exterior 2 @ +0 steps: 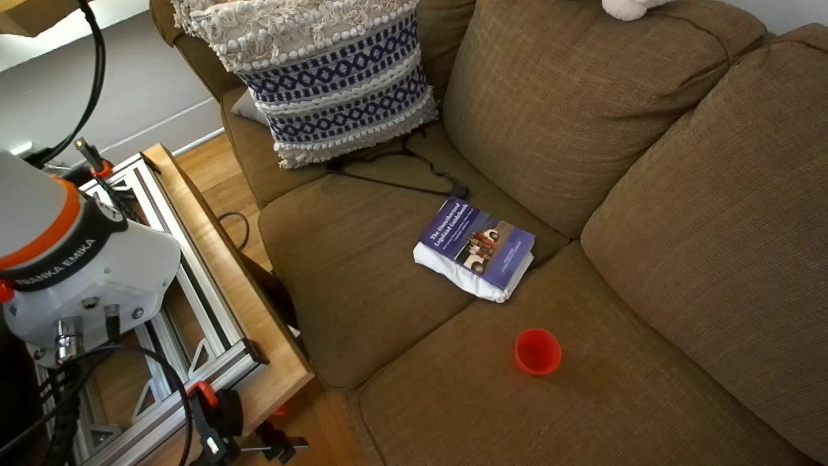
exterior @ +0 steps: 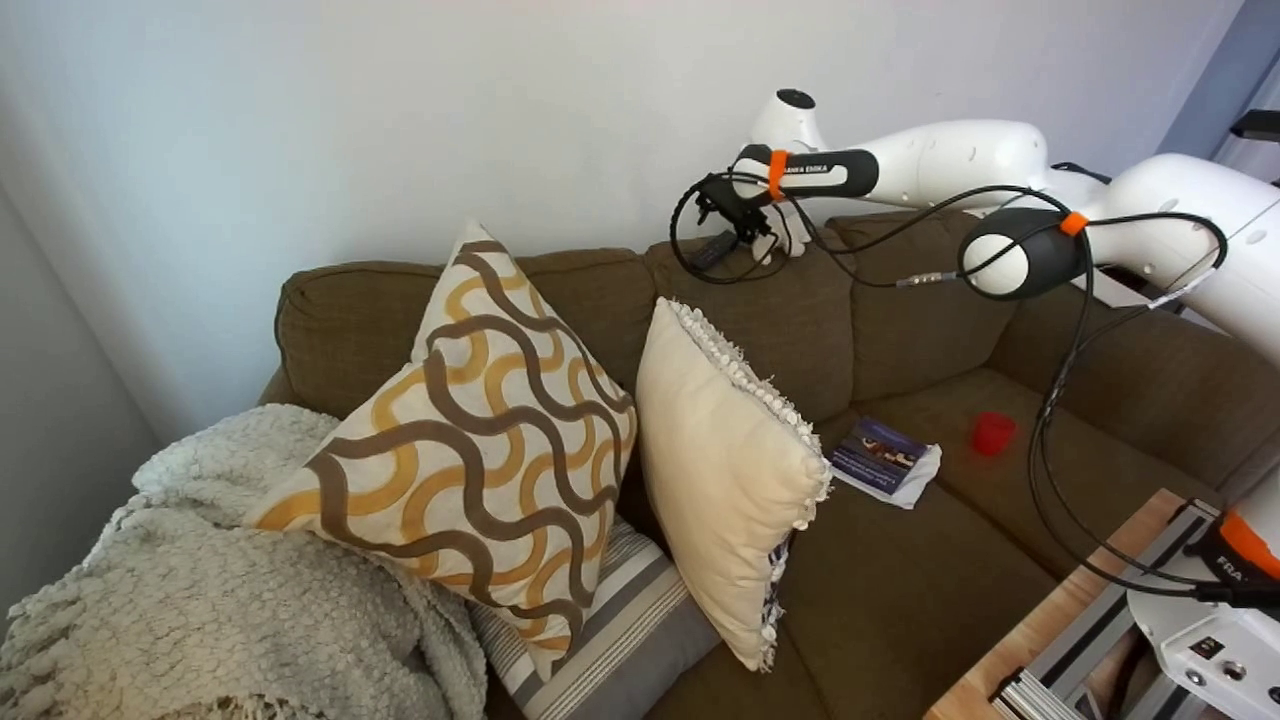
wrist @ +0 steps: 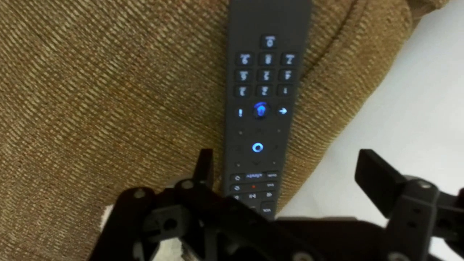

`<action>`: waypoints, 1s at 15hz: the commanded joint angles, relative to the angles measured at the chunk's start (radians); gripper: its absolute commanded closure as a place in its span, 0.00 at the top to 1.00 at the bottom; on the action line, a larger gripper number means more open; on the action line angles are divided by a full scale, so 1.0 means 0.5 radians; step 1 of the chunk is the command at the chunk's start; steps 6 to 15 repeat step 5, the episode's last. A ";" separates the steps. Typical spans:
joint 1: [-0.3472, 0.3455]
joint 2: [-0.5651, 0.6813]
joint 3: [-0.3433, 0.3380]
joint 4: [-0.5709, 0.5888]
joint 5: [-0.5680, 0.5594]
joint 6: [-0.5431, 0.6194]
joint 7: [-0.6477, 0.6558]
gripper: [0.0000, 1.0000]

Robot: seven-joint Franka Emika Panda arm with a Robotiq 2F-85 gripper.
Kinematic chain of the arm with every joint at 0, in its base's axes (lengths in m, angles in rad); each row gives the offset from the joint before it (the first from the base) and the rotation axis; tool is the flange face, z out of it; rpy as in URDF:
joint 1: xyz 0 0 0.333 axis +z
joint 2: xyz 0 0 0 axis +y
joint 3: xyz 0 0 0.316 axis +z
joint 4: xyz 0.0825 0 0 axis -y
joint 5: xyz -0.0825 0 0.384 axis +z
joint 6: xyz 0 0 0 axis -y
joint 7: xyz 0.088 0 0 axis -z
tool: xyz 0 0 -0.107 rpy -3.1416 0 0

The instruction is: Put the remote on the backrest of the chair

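The chair is the large olive-brown sofa, in both exterior views. The dark remote lies on the top of a back cushion in an exterior view. In the wrist view the remote rests on the brown fabric with its buttons up and some lit blue. My gripper is just above the remote at the top of the backrest. In the wrist view the gripper is open, its fingers wide apart. The left finger is close beside the remote, the right one far from it. The remote's lower end is hidden by the gripper.
A white plush toy sits on the backrest close to the gripper. The wall is right behind the backrest. A purple book and a red cup are on the seat. A patterned pillow and a cream pillow lean against the back.
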 commanded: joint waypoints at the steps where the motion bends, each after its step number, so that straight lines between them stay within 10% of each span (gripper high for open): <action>1: -0.037 -0.187 0.070 -0.030 0.051 -0.048 -0.137 1.00; 3: -0.084 -0.278 0.186 -0.036 0.108 0.029 -0.427 1.00; 15: -0.038 -0.219 0.095 0.023 0.040 -0.001 -0.246 1.00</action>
